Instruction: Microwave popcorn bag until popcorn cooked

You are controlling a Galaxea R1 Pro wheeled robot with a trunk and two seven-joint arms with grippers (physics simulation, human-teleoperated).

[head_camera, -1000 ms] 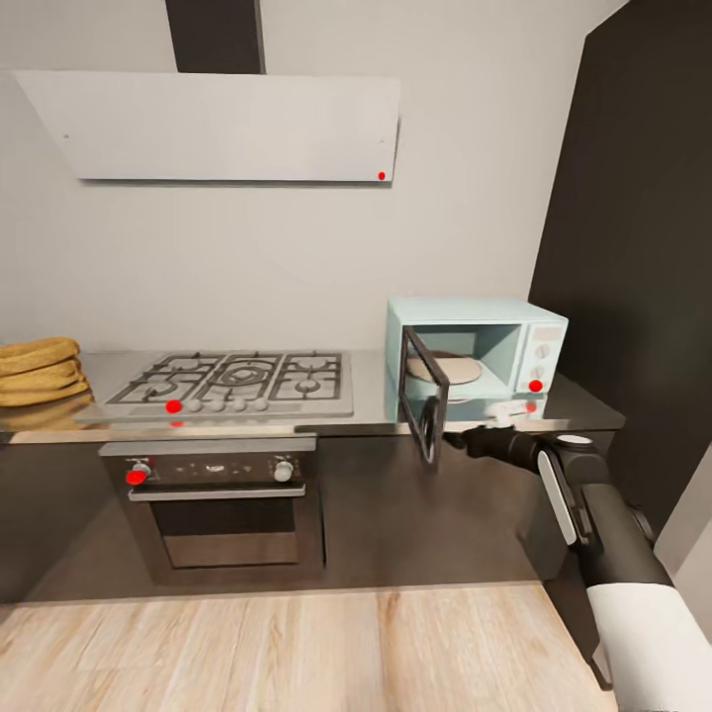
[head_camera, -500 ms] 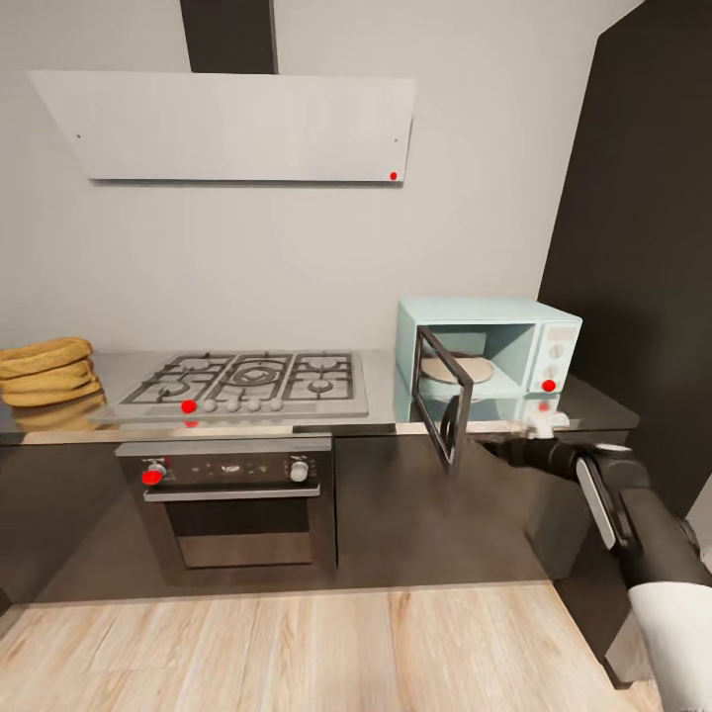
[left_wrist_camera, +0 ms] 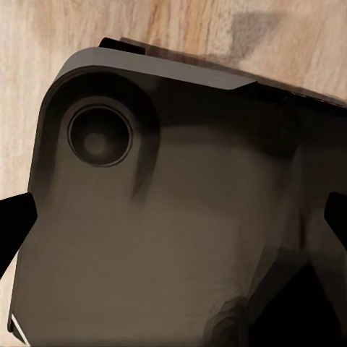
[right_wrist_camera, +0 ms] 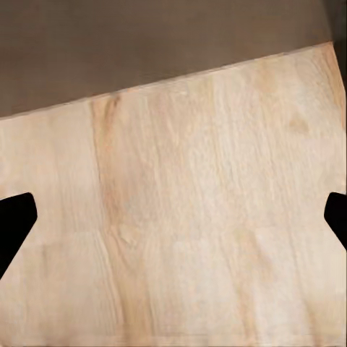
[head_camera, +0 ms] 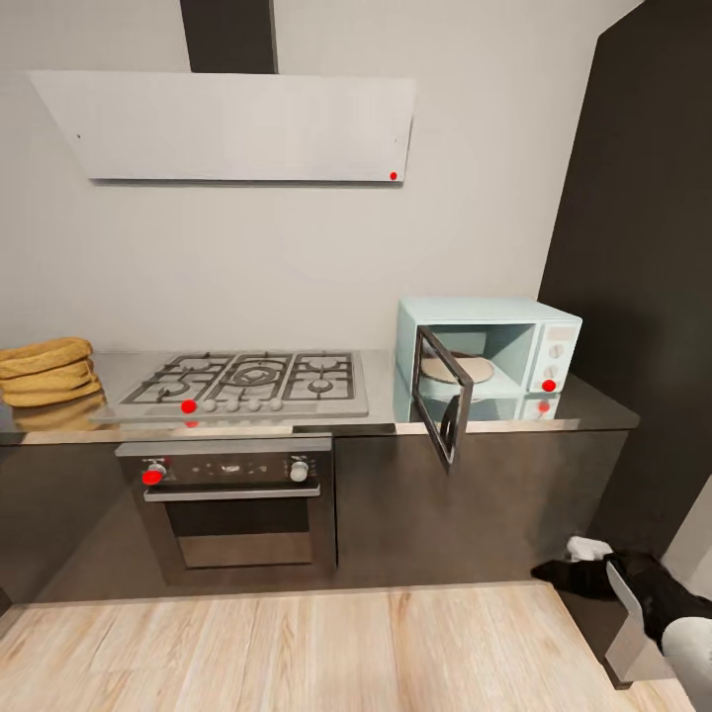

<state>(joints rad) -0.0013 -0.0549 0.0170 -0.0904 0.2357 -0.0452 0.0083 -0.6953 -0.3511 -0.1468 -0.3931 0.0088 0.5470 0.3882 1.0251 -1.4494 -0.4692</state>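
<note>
A: Where is the microwave (head_camera: 487,358)?

B: On the right end of the countertop (head_camera: 583,407), pale blue, its door (head_camera: 441,397) swung out over the front edge. Inside sits a round turntable plate (head_camera: 456,369). The side panel carries 2 knobs with a red dot below them.

A: And the popcorn bag?

B: I cannot pick it out anywhere. Left of the microwave is the gas hob (head_camera: 240,382), with the oven (head_camera: 230,499) under it and the range hood (head_camera: 232,127) above. A stack of tan flat rounds (head_camera: 44,371) lies at the far left end.

A: The right gripper (head_camera: 574,562)?

B: Low, in front of the dark cabinets, just above the wood floor (head_camera: 297,648). In its wrist view the 2 fingertips (right_wrist_camera: 14,224) stand at opposite edges, spread wide, with nothing between but floorboards.

A: The left gripper (left_wrist_camera: 173,238)?

B: Also spread wide, hanging over a dark part of the robot's own body (left_wrist_camera: 166,217), holding nothing.
</note>
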